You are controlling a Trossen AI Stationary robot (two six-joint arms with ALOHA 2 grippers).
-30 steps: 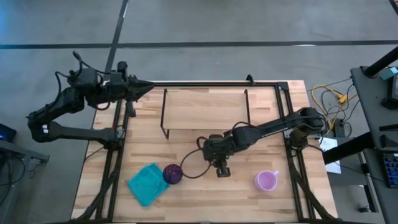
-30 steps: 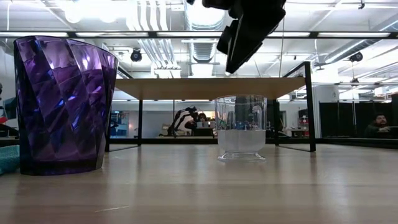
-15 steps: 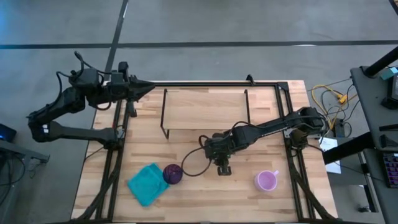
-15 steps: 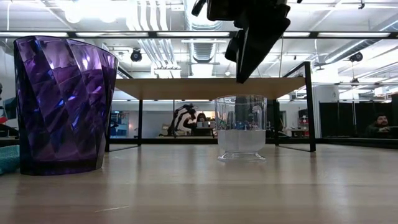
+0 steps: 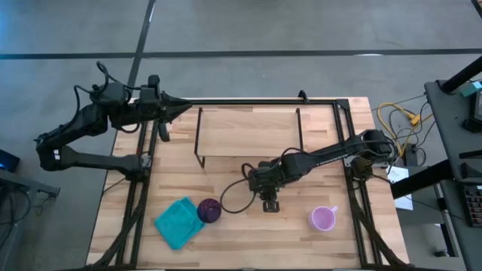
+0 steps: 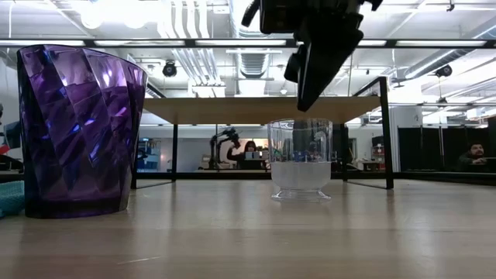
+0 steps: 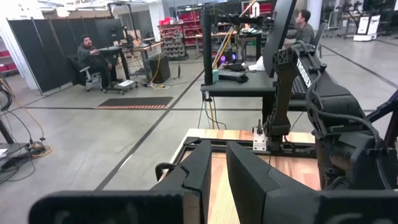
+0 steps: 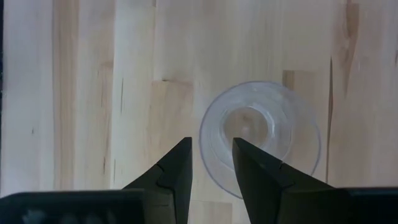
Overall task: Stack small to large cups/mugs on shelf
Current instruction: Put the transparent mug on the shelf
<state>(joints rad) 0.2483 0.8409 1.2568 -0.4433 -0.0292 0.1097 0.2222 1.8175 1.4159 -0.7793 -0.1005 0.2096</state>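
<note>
The small clear glass (image 6: 301, 159) stands upright on the tabletop in front of the shelf (image 5: 248, 134). My right gripper (image 8: 211, 160) hovers open just above it, pointing steeply down, its fingers over the glass's rim at one side; the low view shows the fingertips (image 6: 304, 101) clear of the rim. The dark purple cup (image 5: 209, 211) stands upright near the front left. The pink mug (image 5: 322, 219) stands near the front right. My left gripper (image 7: 219, 177) waits level at the table's far left corner, its fingers a narrow gap apart, with nothing between them.
A teal cloth (image 5: 178, 223) lies beside the purple cup at the front left. The shelf's wooden board (image 6: 260, 109) sits on black wire legs behind the glass. A black cable (image 5: 233, 197) loops above the table by my right arm. People sit in the room beyond.
My right gripper has rolled a little about its pointing line above the clear glass, and its fingertips now stand slightly closer over the rim. The glass has not moved.
</note>
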